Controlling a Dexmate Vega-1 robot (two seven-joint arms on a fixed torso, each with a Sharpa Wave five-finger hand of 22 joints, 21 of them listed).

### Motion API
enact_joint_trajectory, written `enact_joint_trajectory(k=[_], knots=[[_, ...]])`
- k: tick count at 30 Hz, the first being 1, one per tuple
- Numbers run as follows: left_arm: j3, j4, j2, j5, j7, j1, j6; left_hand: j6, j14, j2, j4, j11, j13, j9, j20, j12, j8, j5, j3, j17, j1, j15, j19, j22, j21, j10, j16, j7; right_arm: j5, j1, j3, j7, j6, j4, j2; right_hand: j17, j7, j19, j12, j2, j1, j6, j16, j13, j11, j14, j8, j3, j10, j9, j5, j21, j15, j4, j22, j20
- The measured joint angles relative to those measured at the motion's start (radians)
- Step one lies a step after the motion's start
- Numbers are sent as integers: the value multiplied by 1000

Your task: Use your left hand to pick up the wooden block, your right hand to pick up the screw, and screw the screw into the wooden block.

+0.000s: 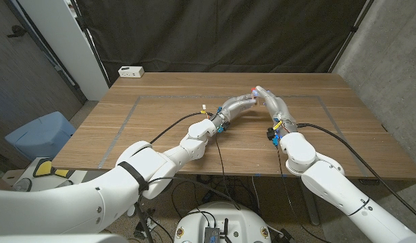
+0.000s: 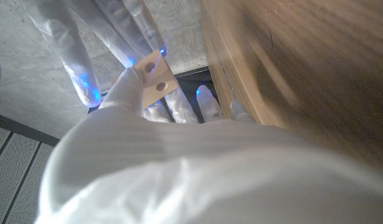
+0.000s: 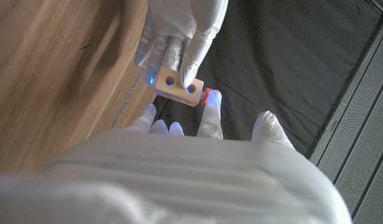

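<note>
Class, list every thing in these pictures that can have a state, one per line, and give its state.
wooden block: lifted off the table, held by the left hand, holes visible.
screw: red part at the right hand's fingertips, against the block's end.
left hand: grips the block.
right hand: holds the screw at the block.
white box: resting on the table's far left corner.

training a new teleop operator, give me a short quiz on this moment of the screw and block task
1. True or false: the left hand holds the wooden block raised off the table.
2. How many holes show on the block's face in the right wrist view? A) one B) two C) four
3. Fill in: the small red thing at the right hand fingertips sits beside the block's ____.

Key: 1 true; 2 B; 3 end (it may be the screw, too small to tell).
</note>
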Motion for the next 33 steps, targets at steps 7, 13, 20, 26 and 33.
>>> enact_joint_trajectory(k=[7, 13, 20, 26, 33], knots=[[0, 1, 0, 0, 1, 0, 1, 0, 0, 0, 0, 0, 0, 0, 0, 0, 0, 0, 0, 0, 0, 0, 0, 0, 0, 0, 0, 0, 0, -15, 18, -9, 0, -12, -5, 0, 6, 5, 0, 0, 0, 5, 0, 0, 2, 0, 0, 0, 5, 0, 0, 0, 0, 0, 0, 5], [1, 1, -1, 2, 1, 0, 1, 0, 0, 0, 0, 0, 0, 0, 0, 0, 0, 0, 0, 3, 0, 0, 0, 0, 0, 0, 0, 0, 2, -20, 29, -11, 0, -14, -8, 0, 5, 5, 0, 0, 0, -6, 0, 0, 4, 0, 0, 0, 7, 0, 0, 0, 0, 0, 0, 5], [3, -2, -1, 4, -3, -2, 1, 0, 0, -3, 0, 0, 0, 0, 0, 0, 0, 0, 0, 3, 3, 0, 0, 0, 0, 0, 0, 0, 11, -18, 44, -8, 4, -5, -8, 0, 0, 5, 0, 0, 0, -18, 0, 0, 4, 0, -5, 0, 7, 0, 0, 0, 0, 0, 0, 5], [5, -6, -1, 4, -3, -2, 1, 0, 0, -2, 0, 0, 0, -1, 0, 0, 0, 0, 0, 1, 2, 0, 0, 0, 0, 0, 0, 0, 16, -18, 44, -1, 8, -5, -8, 0, 6, 2, 0, 0, 0, -24, 0, 0, 4, 0, -5, 0, 7, 0, 0, 0, 0, 0, 0, 8], [7, -12, 1, 5, -7, -2, -3, 0, 0, -2, 0, 0, 0, -1, 0, 0, 0, 0, 0, 1, 2, 0, 0, 0, 0, 0, 0, 0, 22, -1, 51, 8, 13, 22, -7, 0, 4, 0, 0, 0, 0, -33, 0, 0, 4, 0, -5, -4, -1, 0, 0, 0, 0, -4, 0, 11]])
